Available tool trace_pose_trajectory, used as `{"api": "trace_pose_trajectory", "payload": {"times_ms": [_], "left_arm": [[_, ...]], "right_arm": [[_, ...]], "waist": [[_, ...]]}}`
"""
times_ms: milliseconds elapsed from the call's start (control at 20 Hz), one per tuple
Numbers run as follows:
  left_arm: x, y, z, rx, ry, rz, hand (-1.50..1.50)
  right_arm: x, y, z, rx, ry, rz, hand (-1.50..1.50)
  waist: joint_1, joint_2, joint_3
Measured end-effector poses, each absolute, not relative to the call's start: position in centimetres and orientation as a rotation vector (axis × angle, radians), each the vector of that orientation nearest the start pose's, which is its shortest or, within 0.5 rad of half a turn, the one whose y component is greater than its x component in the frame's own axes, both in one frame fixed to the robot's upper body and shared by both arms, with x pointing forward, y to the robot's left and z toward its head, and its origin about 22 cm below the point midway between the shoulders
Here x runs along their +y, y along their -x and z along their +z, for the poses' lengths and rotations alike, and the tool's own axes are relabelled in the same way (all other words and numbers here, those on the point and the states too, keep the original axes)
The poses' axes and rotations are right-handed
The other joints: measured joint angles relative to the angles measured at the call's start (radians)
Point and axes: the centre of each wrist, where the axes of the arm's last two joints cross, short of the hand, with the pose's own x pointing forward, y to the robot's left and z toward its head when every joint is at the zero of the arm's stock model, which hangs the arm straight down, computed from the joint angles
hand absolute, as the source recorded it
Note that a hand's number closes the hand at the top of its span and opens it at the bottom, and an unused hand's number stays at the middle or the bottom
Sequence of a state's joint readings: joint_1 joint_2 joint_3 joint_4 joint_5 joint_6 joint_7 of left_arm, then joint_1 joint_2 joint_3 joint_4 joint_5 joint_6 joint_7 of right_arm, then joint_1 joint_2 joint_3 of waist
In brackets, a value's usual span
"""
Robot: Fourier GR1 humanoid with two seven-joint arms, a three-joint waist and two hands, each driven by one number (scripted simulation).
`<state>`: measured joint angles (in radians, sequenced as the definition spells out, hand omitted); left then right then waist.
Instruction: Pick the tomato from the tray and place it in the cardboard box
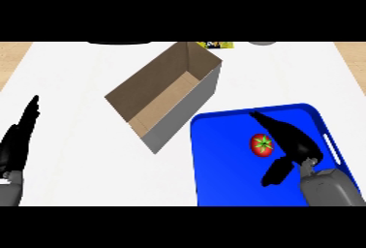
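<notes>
A red tomato [262,145] with a green stem lies on the blue tray [221,160] at the lower right. My right hand [292,140] hovers over the tray just right of the tomato, fingers straight and pointing up-left, thumb spread below toward the tray's front; it is open and holds nothing. The open cardboard box [166,94] lies diagonally at the middle of the counter, its near corner just left of the tray, clear of it. My left hand [20,140] rests open at the far left edge, fingers up.
The white counter [71,87] spreads left of the box. A dark object [118,43], a yellow packet [217,45] and a grey round thing [262,43] sit along the far edge, mostly cut off.
</notes>
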<state>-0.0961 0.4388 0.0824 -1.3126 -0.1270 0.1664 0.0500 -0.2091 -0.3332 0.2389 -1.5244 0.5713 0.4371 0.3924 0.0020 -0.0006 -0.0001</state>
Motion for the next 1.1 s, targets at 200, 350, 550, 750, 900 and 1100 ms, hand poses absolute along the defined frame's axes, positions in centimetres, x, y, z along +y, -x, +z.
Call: {"api": "trace_pose_trajectory", "payload": {"times_ms": [200,350,550,750,900,1100], "left_arm": [[35.9,-25.9,1.7,-1.365,-0.643,-0.208,0.0],[35.9,-25.5,1.3,-1.367,-0.649,-0.21,0.0],[36.0,-26.0,1.6,-1.365,-0.651,-0.212,0.0],[35.7,-25.9,1.5,-1.364,-0.651,-0.208,0.0],[35.6,-26.0,1.7,-1.36,-0.648,-0.207,0.0],[35.1,-26.1,1.8,-1.362,-0.651,-0.21,0.0]], "right_arm": [[-22.2,-28.9,2.4,-0.977,0.475,1.127,-1.5],[-22.4,-29.2,1.3,-0.98,0.511,1.119,1.5],[-22.3,-29.8,0.7,-1.06,0.633,1.117,1.5],[-22.5,-30.0,0.6,-1.101,0.721,1.125,1.5],[-23.6,-30.5,0.6,-1.141,0.725,1.167,1.5],[-24.5,-30.3,1.8,-1.203,0.736,1.227,1.5]], "waist": [[0.002,0.001,0.0],[0.002,-0.001,-0.001],[0.003,-0.003,-0.003],[0.001,-0.003,-0.004],[0.001,-0.003,-0.003],[-0.001,-0.001,-0.001]]}}
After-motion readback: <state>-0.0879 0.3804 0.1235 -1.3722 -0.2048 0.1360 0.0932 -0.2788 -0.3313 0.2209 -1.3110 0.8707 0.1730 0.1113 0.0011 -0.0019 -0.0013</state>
